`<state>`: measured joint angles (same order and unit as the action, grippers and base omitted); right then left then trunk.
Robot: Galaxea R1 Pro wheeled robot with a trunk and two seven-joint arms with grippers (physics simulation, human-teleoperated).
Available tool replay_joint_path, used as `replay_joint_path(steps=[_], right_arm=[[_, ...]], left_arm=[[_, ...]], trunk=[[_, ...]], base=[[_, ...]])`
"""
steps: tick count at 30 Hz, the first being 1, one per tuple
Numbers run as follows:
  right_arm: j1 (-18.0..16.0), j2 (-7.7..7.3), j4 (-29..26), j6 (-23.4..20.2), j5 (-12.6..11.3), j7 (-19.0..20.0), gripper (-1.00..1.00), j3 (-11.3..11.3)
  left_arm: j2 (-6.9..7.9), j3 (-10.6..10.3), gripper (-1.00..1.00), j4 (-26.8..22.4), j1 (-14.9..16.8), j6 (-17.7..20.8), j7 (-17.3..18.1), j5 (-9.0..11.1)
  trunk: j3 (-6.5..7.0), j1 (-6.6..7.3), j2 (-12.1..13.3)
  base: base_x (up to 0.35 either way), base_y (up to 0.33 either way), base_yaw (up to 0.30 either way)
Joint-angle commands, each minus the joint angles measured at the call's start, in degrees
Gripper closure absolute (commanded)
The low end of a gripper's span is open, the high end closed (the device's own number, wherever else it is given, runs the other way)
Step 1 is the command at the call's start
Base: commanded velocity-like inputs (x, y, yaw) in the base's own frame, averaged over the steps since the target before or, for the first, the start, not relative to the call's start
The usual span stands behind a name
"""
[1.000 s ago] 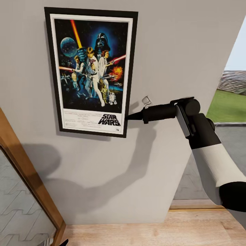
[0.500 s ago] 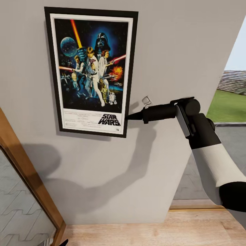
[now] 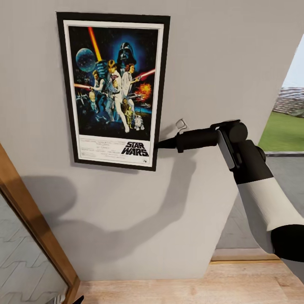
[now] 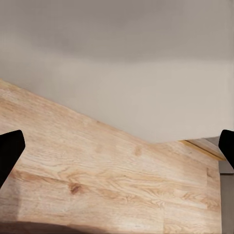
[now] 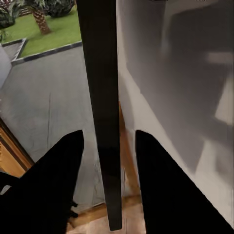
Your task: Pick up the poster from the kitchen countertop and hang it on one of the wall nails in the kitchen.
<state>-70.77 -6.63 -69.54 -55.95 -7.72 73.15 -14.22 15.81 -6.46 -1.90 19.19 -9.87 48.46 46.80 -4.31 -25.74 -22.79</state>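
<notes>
The thin black-framed Star Wars poster (image 3: 113, 89) is seen upright and a little off the grey wall (image 3: 211, 63), its lower right edge pinched by the right gripper (image 3: 158, 145), whose black fingers (image 5: 58, 180) are closed on the frame. The hanging step is judged nearly complete. A nail cannot be made out. Next, a gentle release and a straight withdrawal are called for, without dragging the frame. The left gripper (image 4: 117, 146) is spread wide over the pale wooden floor (image 4: 97, 175), holding nothing.

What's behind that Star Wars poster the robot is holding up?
Behind the poster is a plain grey wall. The right gripper pinches its frame edge. Any nail behind it is covered, so I cannot see one.
</notes>
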Motion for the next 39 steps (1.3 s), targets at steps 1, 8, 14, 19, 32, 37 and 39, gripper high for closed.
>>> replay_joint_path(steps=[1,8,14,19,32,37,39], right_arm=[[-0.07,-0.05,0.01,-0.39,-0.36,-0.13,-1.00,-0.11],[-0.07,-0.09,0.02,-0.54,-0.36,-0.06,-1.00,0.03],[-0.07,-0.13,0.02,-0.56,-0.36,-0.05,-1.00,0.07],[-0.07,-0.13,0.02,-0.57,-0.36,-0.06,-1.00,0.07],[-0.07,-0.11,-0.12,-0.44,-0.43,-0.04,-1.00,0.03],[1.25,-0.40,-0.40,-0.30,-0.41,-0.02,-1.00,0.26],[2.23,-0.52,-0.49,-0.27,-0.43,-0.05,-1.00,0.68]], left_arm=[[0.01,-0.48,-1.00,0.06,0.06,-0.41,0.09,0.31],[0.01,-0.46,-1.00,0.06,0.06,-0.35,-0.08,0.31],[0.01,-0.45,-1.00,0.06,0.06,-0.34,-0.11,0.31],[0.01,-0.43,-1.00,0.06,0.06,-0.39,-0.11,0.31],[0.03,-0.42,-1.00,0.06,0.06,-0.41,-0.12,0.31],[0.06,-0.45,-1.00,0.06,0.06,-0.33,-0.11,0.31],[0.08,-0.44,-1.00,0.06,0.06,-0.33,-0.11,0.31]], trunk=[[-0.13,-0.04,-0.13],[-0.13,-0.04,-0.13],[-0.13,-0.04,-0.13],[-0.13,-0.04,-0.13],[-0.13,-0.04,-0.13],[-0.13,-0.04,-0.13],[-0.13,-0.04,-0.13]], base=[[0.027,0.000,0.000],[0.008,0.000,0.000],[0.000,0.000,0.000],[-0.004,0.000,0.000],[-0.169,-0.006,0.000],[-0.058,-0.009,0.000],[-0.007,-0.001,0.000]])
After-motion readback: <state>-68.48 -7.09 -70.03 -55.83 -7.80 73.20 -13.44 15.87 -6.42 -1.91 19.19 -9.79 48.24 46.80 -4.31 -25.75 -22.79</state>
